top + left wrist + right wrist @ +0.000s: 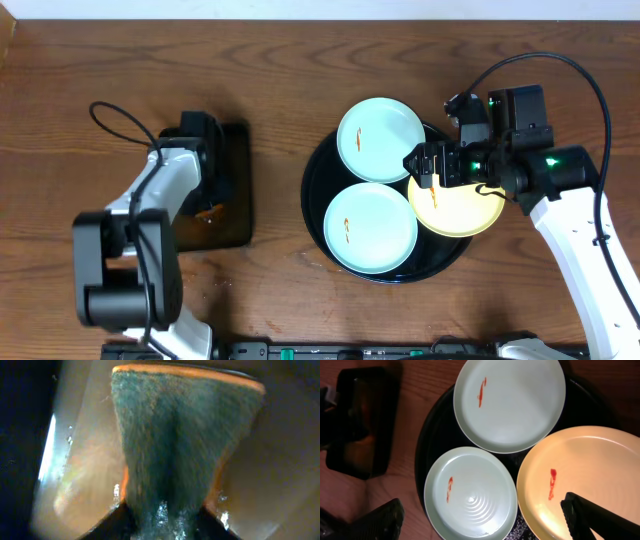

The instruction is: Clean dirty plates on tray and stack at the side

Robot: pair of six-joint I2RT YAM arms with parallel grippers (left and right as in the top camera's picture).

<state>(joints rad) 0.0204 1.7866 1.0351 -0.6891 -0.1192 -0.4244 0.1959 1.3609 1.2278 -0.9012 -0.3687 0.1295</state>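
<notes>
The round black tray holds three plates. One mint plate lies at the back, a second mint plate at the front, and the yellow plate at the right. Each has an orange-red smear. My right gripper hovers over the yellow plate's left edge, open and empty. In the right wrist view its fingers spread wide, one over the wood and one over the yellow plate. My left gripper is down over the rectangular tray, shut on a green-and-orange sponge.
The small rectangular black tray lies left of the round tray, under my left gripper; it also shows in the right wrist view. Brown wood tabletop surrounds both trays. The right arm's cable loops above the yellow plate.
</notes>
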